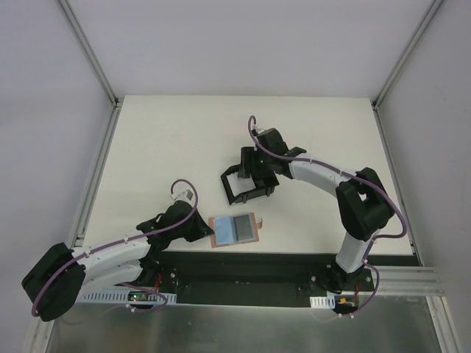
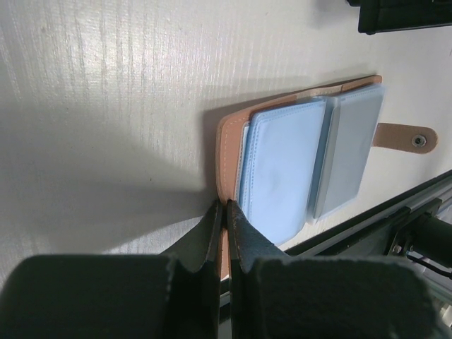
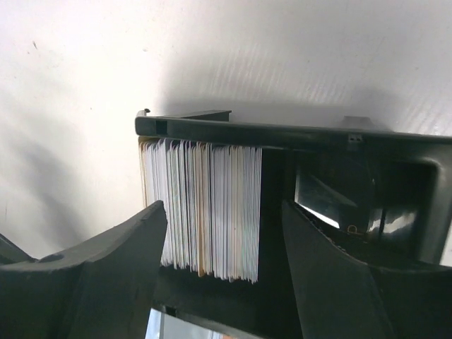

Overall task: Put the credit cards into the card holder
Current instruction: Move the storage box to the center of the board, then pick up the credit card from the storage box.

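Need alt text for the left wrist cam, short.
The left tool is shut on the near edge of the open tan card holder, which lies on the white table. A light blue pocket and clear greyish sleeves show side by side inside; its snap strap sticks out right.

black box (image 2: 402,15): cut off at top edge | card holder (image 2: 224,145) corner: hidden behind left claw (image 2: 225,206) | card stack (image 3: 205,212) print: unreadable

White worktop (image 1: 162,147). 2 items directly on it: tan card holder (image 1: 234,229), lying open near the front edge; black box frame (image 3: 282,133) farther back, not touching it.
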